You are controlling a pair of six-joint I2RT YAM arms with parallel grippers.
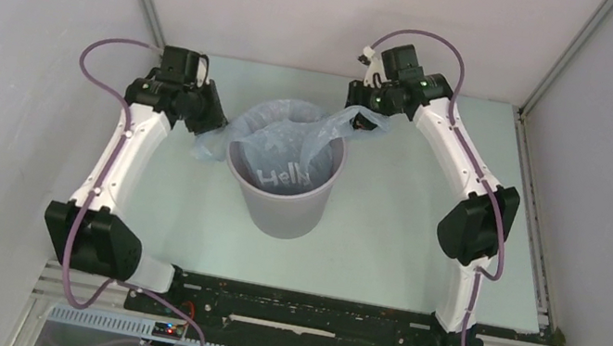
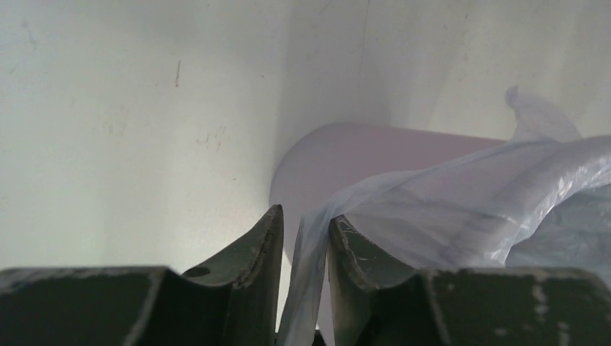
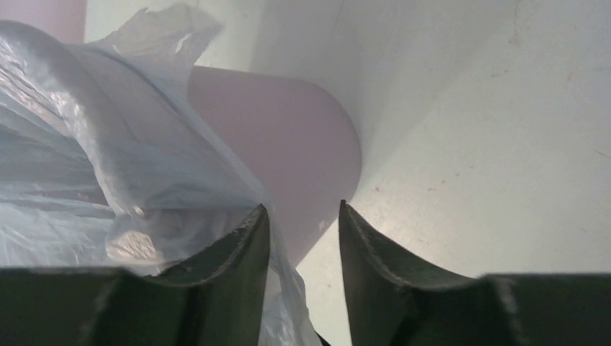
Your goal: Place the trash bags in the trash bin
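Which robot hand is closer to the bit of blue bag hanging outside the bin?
Left. The left gripper is right beside the trash bag overhang; the right gripper is across the trash bin, at its opposite rim.

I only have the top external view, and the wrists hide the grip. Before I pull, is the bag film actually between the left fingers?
Observer: Yes. In the left wrist view, the trash bag film runs down through the narrow gap between the left fingers, which are slightly open.
Operator: And the right side?
Observer: The right fingers stand wider apart. Film lies along one finger and drops into the gap, while the other fingertip is bare. I cannot tell whether the film is clamped.
Operator: Where is the film relative to the bin there?
Observer: In the right wrist view it hangs across the outside of the trash bin wall.
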